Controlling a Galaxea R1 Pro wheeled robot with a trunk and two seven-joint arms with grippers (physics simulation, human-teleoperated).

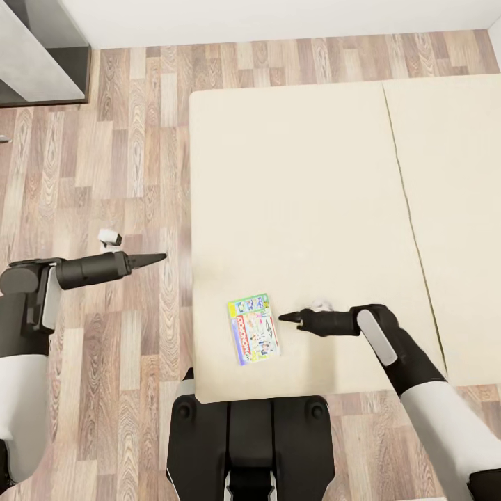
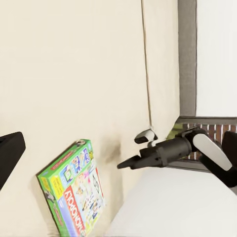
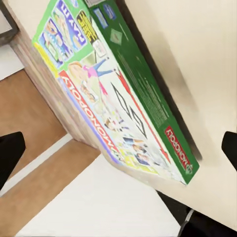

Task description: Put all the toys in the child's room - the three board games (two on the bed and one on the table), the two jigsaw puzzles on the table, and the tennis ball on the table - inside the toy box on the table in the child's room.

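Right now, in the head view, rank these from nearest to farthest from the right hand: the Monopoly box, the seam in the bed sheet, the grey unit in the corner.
1. Monopoly box: on the bed just ahead of the right hand, toward the robot's left.
2. Sheet seam: farther up the bed, on the robot's right.
3. Grey unit: far corner, across the floor on the robot's left.

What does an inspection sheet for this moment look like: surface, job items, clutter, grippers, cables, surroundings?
Surface: beige bed, seam running down its right part.
Job's things: one board game, white-and-green box, flat near the bed's near edge.
Clutter: nothing seen.
Grippers: right gripper low over the bed beside the box, apart from it, open in its wrist view; left gripper over the floor, empty, opening unclear.
Cables: nothing seen.
Surroundings: wood-plank floor, grey furniture in the far corner, white wall.
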